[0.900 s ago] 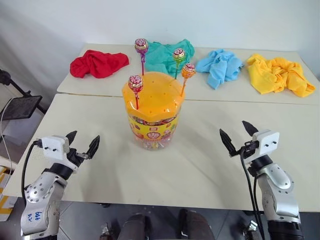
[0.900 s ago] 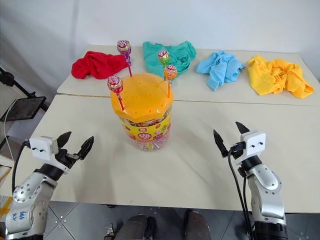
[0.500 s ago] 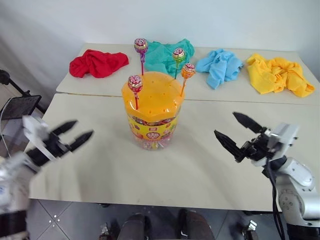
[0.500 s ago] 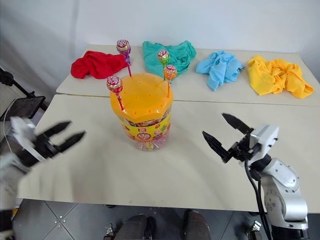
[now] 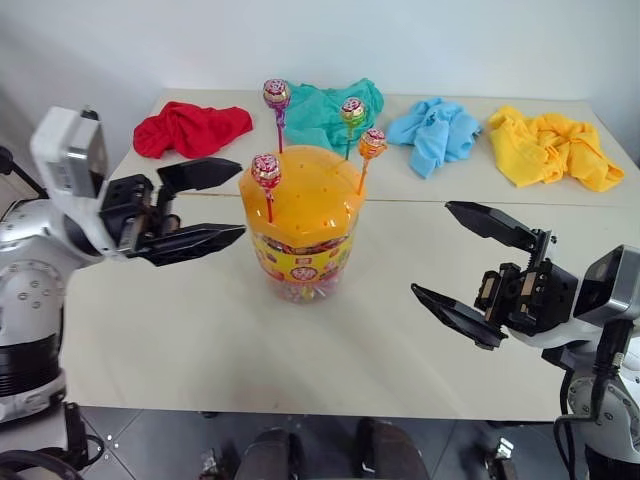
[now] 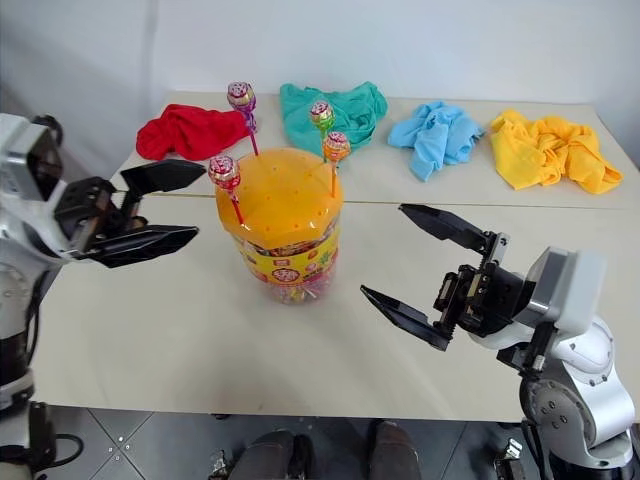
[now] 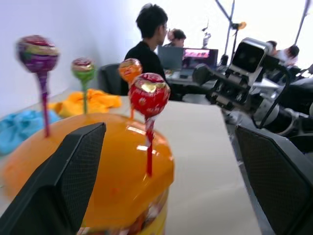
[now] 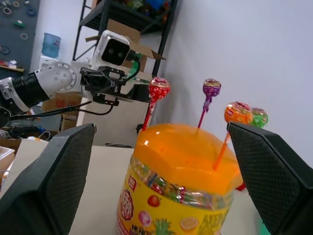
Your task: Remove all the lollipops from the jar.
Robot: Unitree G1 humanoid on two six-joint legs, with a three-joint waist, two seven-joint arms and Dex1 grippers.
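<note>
Worktop [image 5: 380,330]: jar [image 5: 305,225], label text unreadable, four lollipops [image 5: 266,171] in lid, between wide-open, empty left claw [image 5: 205,205] and right claw [image 5: 480,270].

Left wrist view: people [image 7: 149,41] and desks behind are blurred. Jar [image 8: 178,196] base cut off by frame edge in both wrist views. Label print too small to read.

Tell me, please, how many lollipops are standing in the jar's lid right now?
4, all standing in the jar's orange lid: a red lollipop at the front left, a purple lollipop at the back left, a green lollipop at the back right, an orange lollipop on the right.
</note>
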